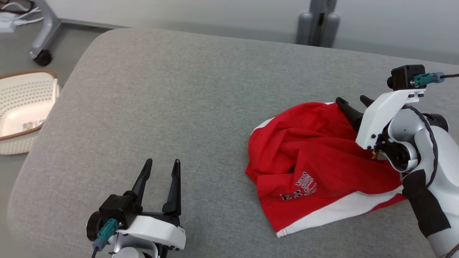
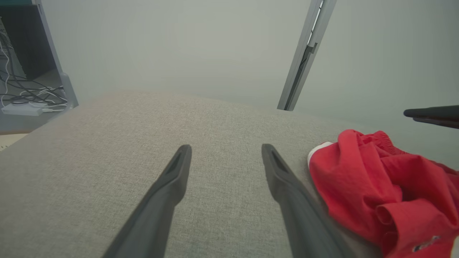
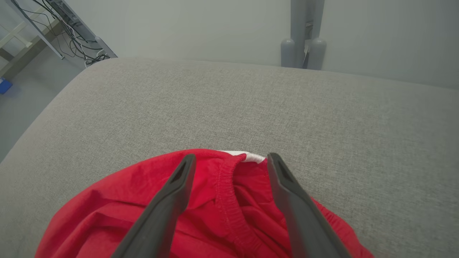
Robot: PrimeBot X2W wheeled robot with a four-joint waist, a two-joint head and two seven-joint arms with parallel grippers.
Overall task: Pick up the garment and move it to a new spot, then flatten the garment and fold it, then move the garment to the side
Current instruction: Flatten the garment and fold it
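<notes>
Head view: red shorts (image 1: pixel 315 168) bunched on cushion (image 1: pixel 179 89), right side; left gripper (image 1: pixel 162 162) spread, well apart. Left wrist view: shorts beside right finger. Right wrist view: right gripper (image 3: pixel 231 155) spread over waistband (image 3: pixel 227 186). Soft, light, floppy; probably best pinched at waistband.

**Tally of Things in View**

One red garment (image 1: pixel 315 161) is counted, and one grey padded worktop (image 1: pixel 179 89). Two hands are counted: the left hand (image 1: pixel 162 162) and the right hand (image 1: pixel 350 99). Two long dark fingers (image 1: pixel 174 182) are borne by each, so four are counted in all. One white perforated basket (image 1: pixel 32 93) is counted. One black castor (image 1: pixel 43 57) and two grey cylinders (image 1: pixel 304 28) are also counted.
</notes>
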